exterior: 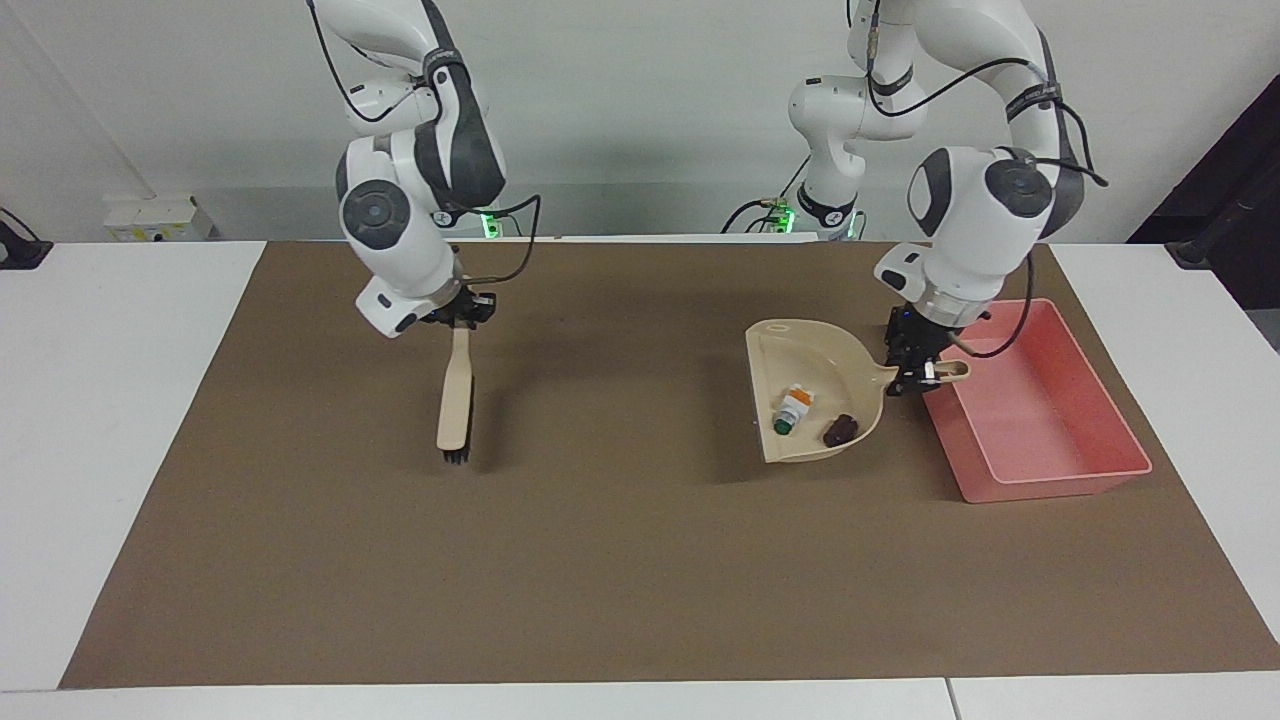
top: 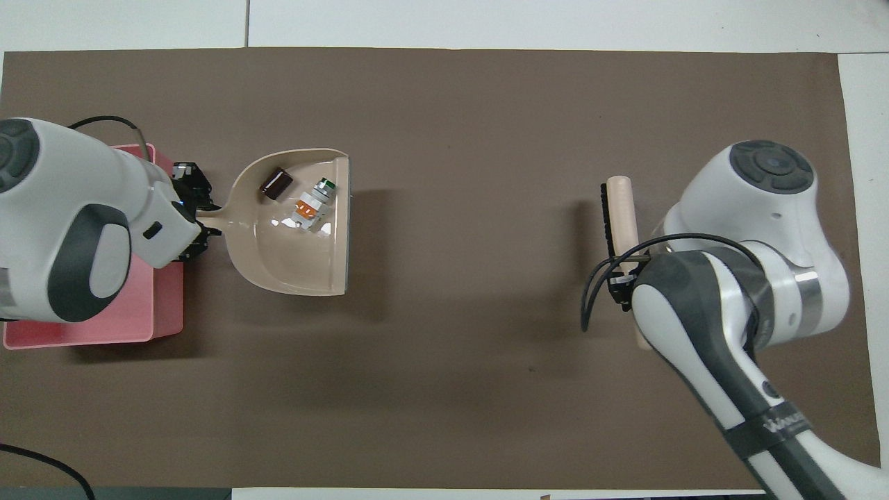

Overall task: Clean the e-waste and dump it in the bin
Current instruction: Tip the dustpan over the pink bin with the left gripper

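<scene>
Tabletop [exterior: 130, 420]: white, overlaid by a brown mat [exterior: 640, 560] that carries all items.

Bin [exterior: 1040, 470]: shallow pink tray with a rimmed edge, resting on the mat at the left arm's end of the tabletop; long axis runs toward and away from the robots.

Dustpan [exterior: 830, 365]: beige, held off the mat just beside the bin's edge; its shadow lies on the mat below. Handle points toward the bin, open mouth toward the right arm's end of the tabletop; the straight lip runs toward and away from the robots.

E-waste, white bit [exterior: 792, 409]: in the dustpan pan; white body with an orange patch and a dark green end. Long axis slanted, green end pointing away from the robots and toward the pan's mouth.

E-waste, dark block [exterior: 839, 429]: in the pan close to the white bit, apart from it, nearer the handle side; long axis slanted.

Left gripper [exterior: 918, 368]: over the bin's near edge, fingers clamped on the dustpan handle.

Brush [exterior: 456, 402]: beige handle, dark bristles at the low end, hanging over the mat well apart from the dustpan, toward the right arm's end. Long axis moderately slanted, bristle end down; whether the bristles touch the mat cannot be told.

Right gripper [exterior: 462, 318]: over the mat, fingers clamped partway along the brush handle.
</scene>
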Motion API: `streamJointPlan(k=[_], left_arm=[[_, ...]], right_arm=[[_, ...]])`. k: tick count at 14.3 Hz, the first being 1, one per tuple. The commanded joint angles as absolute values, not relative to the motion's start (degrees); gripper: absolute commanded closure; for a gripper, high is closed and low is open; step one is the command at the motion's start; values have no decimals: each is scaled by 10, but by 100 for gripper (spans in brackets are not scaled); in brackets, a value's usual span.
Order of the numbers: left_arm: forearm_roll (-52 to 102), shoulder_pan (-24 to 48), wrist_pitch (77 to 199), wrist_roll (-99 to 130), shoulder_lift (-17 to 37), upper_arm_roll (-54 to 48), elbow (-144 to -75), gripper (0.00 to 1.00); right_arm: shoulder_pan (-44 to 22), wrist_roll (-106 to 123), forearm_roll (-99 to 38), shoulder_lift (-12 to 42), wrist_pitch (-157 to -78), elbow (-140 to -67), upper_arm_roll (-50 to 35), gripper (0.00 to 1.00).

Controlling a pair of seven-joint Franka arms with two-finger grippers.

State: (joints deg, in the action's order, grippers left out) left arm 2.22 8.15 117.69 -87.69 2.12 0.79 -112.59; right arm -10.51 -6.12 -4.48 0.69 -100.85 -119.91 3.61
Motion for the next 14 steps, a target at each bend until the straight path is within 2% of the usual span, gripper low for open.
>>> streamJointPlan(k=[1,4,8,10,14], left_arm=[[37,12,1136,-930,20,7,-1078,100],[30,-66,1118,-948,32,8,-1035,100],[-8,-133,1121,-973,37,14,-1022,100],[-137,-128,1131,-969,47,13,-1021,100],[-213,-120,1148,-953,48,13,-1034,100]], right_arm=[[-42,2,-12,-22,-1048,-1251,27,100],[8,38,3,-22,-1071,-1258,27,100],[57,83,5,-33,-1133,-1311,27,100],[62,83,6,-40,-1144,-1326,28,100],[67,83,20,-36,-1150,-1331,27,100]])
